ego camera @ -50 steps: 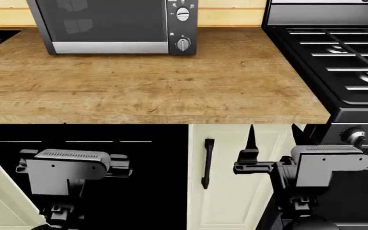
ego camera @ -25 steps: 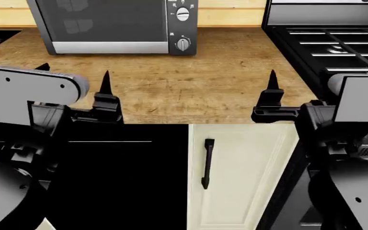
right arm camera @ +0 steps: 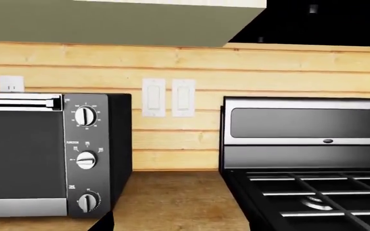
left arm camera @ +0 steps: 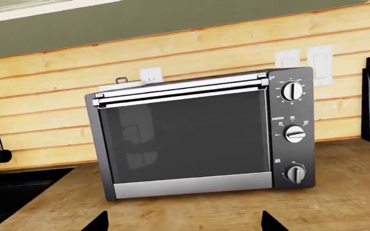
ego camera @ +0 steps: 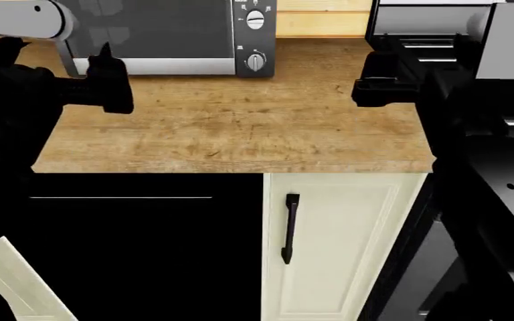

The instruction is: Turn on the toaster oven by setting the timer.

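Toaster oven (left arm camera: 198,139) on wooden counter (ego camera: 239,127), plank wall behind; left gripper (left arm camera: 181,224) wide; right unclear.

Bare counter (ego camera: 239,127) lies open before the toaster oven (left arm camera: 198,139)

Toaster oven (left arm camera: 201,134): we see it on the counter (ego camera: 239,127), at the back, against the wall.
Timer (left arm camera: 296,173): lowest of three dials stacked on our oven's right-hand panel.
Gas range (right arm camera: 313,192): right of the counter, well apart from the oven.
Sink (left arm camera: 11,187): left of the oven, set into the counter.
Wall switches (right arm camera: 169,97): behind, between oven and range.
Cabinet door (ego camera: 337,244): below the counter's front edge.
Left claw (ego camera: 105,83): over the counter's left part, before the oven.
Right claw (ego camera: 382,83): over its right part.
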